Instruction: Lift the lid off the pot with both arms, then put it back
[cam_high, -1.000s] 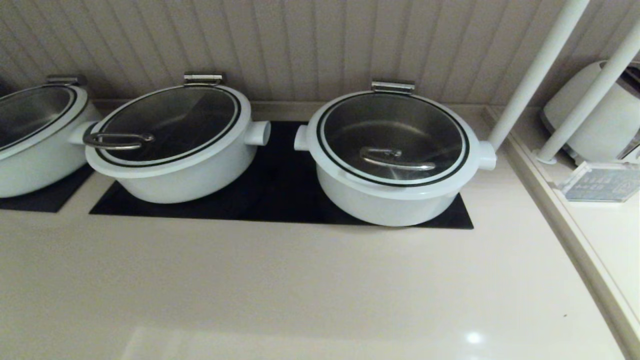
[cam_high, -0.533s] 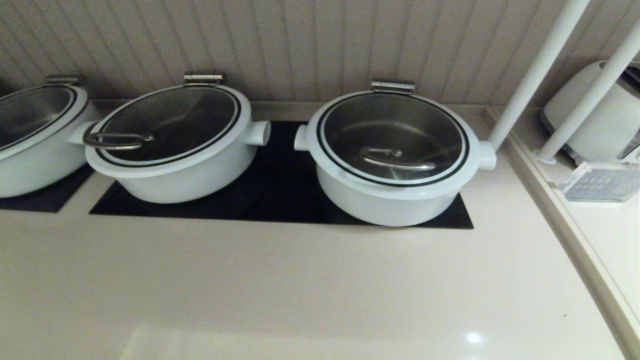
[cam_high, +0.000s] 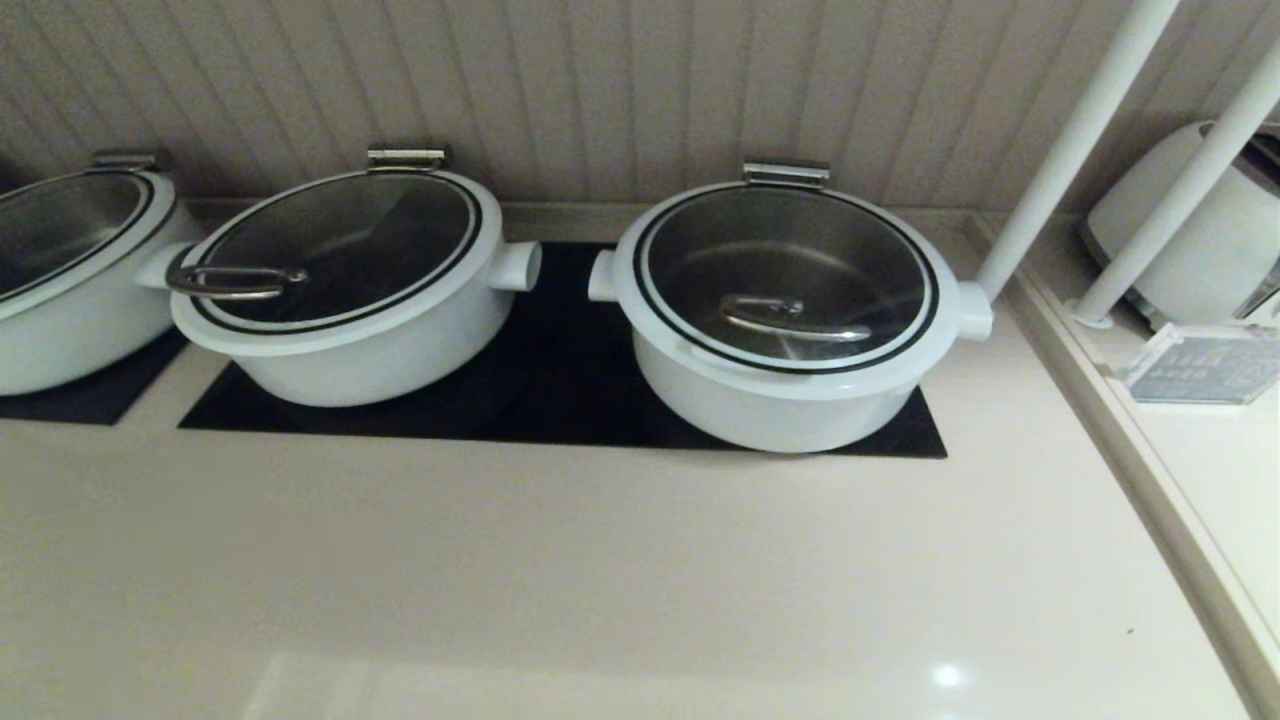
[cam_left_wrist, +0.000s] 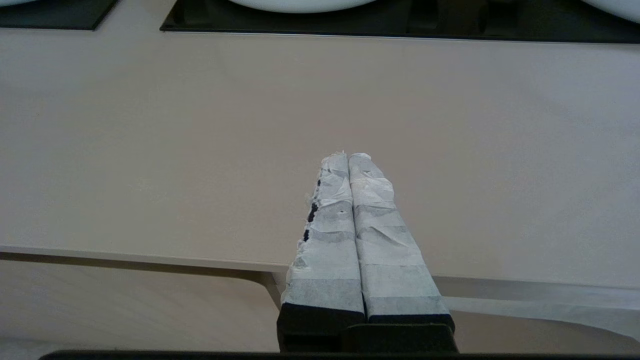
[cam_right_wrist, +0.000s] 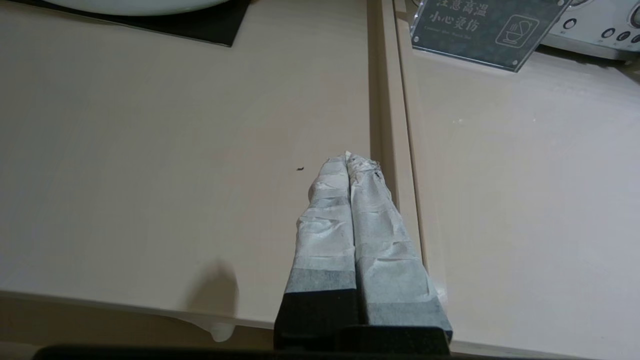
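The white pot (cam_high: 770, 400) stands at the right end of a black mat, against the back wall. The glass lid (cam_high: 785, 250) with its white rim and black ring sits closed on it, the low steel bar handle (cam_high: 795, 318) toward its front edge. Neither gripper shows in the head view. In the left wrist view my left gripper (cam_left_wrist: 348, 156) is shut and empty, over the counter near its front edge. In the right wrist view my right gripper (cam_right_wrist: 347, 156) is shut and empty, near the front edge beside a raised counter seam. Both are well short of the pot.
A like pot with a rim loop handle (cam_high: 340, 290) stands left of it, a third pot (cam_high: 60, 280) further left. Two slanting white poles (cam_high: 1070, 140), a white appliance (cam_high: 1190, 240) and a small sign (cam_high: 1195, 365) are at the right, past the seam (cam_high: 1130, 450).
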